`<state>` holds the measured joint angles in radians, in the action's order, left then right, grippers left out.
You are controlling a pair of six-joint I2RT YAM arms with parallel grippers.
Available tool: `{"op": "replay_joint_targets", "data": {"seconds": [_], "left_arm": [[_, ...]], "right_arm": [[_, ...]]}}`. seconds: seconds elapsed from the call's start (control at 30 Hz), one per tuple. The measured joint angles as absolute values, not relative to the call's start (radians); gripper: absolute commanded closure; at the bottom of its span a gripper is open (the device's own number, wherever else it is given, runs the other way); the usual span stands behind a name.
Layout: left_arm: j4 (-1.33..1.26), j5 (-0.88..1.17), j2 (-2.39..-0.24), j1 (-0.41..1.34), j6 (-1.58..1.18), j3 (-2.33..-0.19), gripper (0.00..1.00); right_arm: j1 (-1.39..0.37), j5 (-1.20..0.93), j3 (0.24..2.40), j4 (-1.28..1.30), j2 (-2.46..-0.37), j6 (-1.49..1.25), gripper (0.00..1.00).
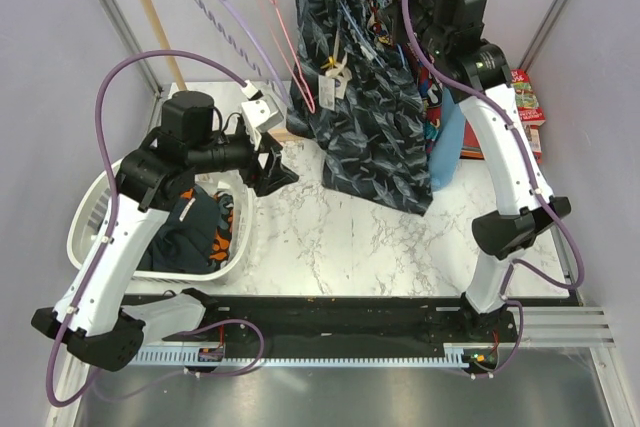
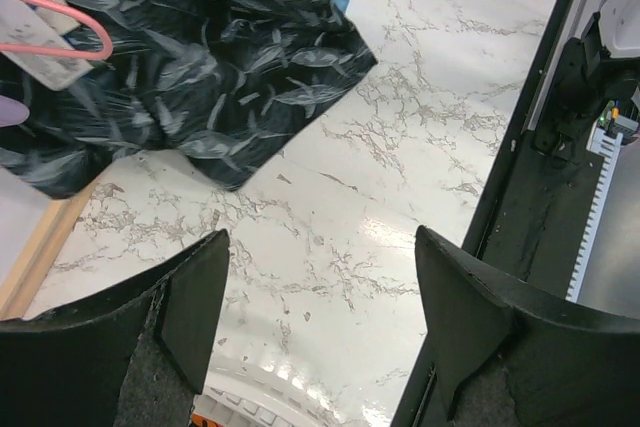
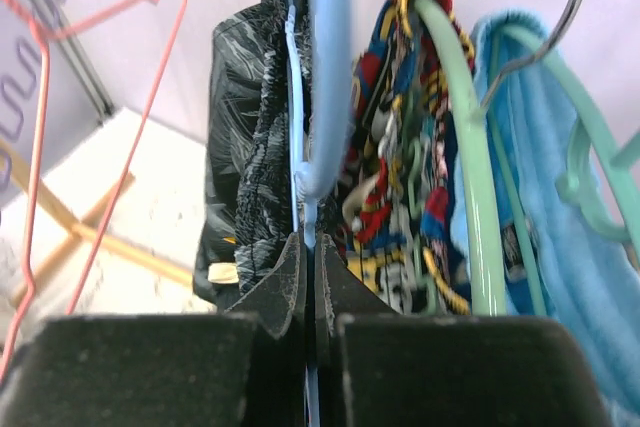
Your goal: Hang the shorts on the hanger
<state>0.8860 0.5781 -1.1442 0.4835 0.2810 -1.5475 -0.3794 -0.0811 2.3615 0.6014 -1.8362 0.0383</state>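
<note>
The dark navy shorts (image 1: 365, 117) with grey leaf print hang at the back centre, their hem hanging free above the marble table (image 1: 330, 237). They are draped on the thin pale blue hanger (image 3: 322, 77). My right gripper (image 3: 311, 247) is shut on that hanger's wire just below its curve, with the shorts (image 3: 250, 147) bunched to its left. My left gripper (image 2: 320, 287) stands open over bare marble with nothing between its fingers. The shorts (image 2: 200, 57) and their white tag (image 2: 40, 47) lie beyond it. In the top view the left gripper (image 1: 280, 169) is left of the shorts.
A white laundry basket (image 1: 90, 217) with clothes stands under the left arm. A lavender hanger (image 1: 235, 27) and a pink hanger (image 1: 290, 37) hang left of the shorts. A comic-print garment (image 3: 400, 177) on a green hanger (image 3: 465, 147) and a light-blue garment (image 3: 540, 197) hang to the right.
</note>
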Motion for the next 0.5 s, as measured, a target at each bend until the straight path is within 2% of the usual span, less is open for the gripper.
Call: {"op": "replay_joint_targets", "data": {"seconds": [0.5], "left_arm": [[0.880, 0.578, -1.087, 0.476, 0.274, -1.479, 0.18]], "right_arm": [[-0.368, -0.072, 2.444, 0.312, -2.042, -0.105, 1.00]]}}
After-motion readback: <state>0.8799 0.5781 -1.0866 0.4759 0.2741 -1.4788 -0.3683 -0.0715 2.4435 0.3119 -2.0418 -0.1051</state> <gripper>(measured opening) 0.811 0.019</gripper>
